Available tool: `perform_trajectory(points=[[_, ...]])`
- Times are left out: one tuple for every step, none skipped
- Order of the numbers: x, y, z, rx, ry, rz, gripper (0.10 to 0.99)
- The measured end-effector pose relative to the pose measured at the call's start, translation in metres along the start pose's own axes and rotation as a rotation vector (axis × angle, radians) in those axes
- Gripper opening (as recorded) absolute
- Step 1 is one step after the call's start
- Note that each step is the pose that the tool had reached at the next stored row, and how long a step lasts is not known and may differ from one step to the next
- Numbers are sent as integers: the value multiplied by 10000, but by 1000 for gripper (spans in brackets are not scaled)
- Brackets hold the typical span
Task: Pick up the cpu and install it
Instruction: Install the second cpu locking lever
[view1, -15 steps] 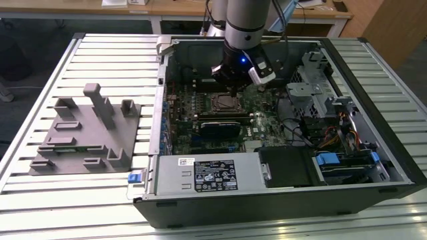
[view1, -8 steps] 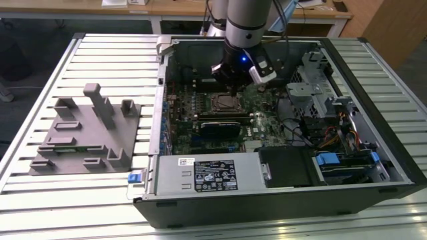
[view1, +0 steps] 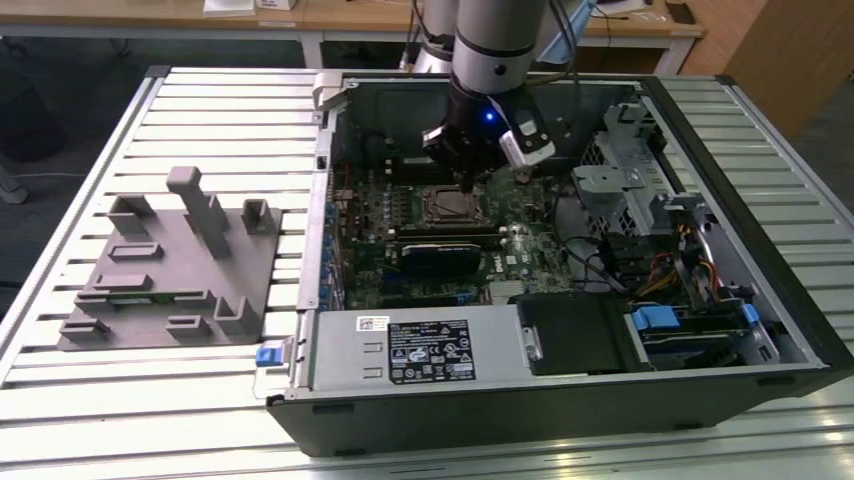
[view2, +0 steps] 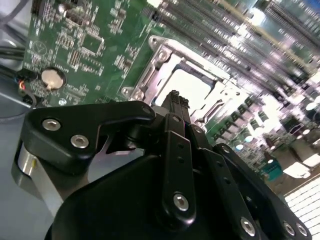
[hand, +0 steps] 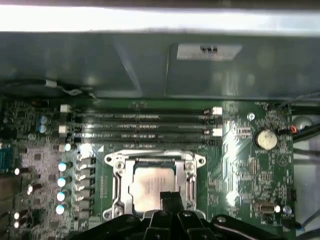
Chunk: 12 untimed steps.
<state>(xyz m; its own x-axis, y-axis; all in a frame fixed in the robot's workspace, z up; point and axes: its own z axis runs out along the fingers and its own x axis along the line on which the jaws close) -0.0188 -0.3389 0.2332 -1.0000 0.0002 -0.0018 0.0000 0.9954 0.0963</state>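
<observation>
The cpu (hand: 147, 189) lies flat inside the metal socket frame (hand: 114, 162) on the green motherboard (hand: 250, 165), its silver top facing up. It also shows as a pale square (view2: 192, 87) in the second wrist view. My gripper (hand: 167, 199) hangs just above the cpu's near edge with its black fingers (view2: 174, 102) pressed together and nothing between them. In the exterior view the gripper (view1: 466, 180) reaches down into the open computer case, right over the socket (view1: 451, 206).
The case walls (view1: 327, 180) ring the board. Memory slots (hand: 145, 127) run beside the socket. A black card (view1: 447, 255), the power supply (view1: 414, 345), the drive cage (view1: 634, 170) and loose cables (view1: 667, 275) crowd the case. A grey fixture (view1: 167, 270) sits on the slatted table at the exterior view's left.
</observation>
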Motion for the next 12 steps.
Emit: perform_trajectory(points=[[0,-33,-3,0,2,0,106],[0,-67,-7,0,4,1,106],[0,-102,-10,-1,7,0,106],[-1,-126,-12,1,11,0,106],[-2,-152,-14,1,21,2,106],[-6,-178,-15,0,36,3,106],[-10,-201,-17,0,53,5,106],[-17,-223,-18,1,71,7,106],[-28,-241,-19,1,91,9,106],[-46,-254,-20,1,124,13,106],[-58,-269,-21,1,146,13,106],[-62,-282,-22,0,157,14,106]])
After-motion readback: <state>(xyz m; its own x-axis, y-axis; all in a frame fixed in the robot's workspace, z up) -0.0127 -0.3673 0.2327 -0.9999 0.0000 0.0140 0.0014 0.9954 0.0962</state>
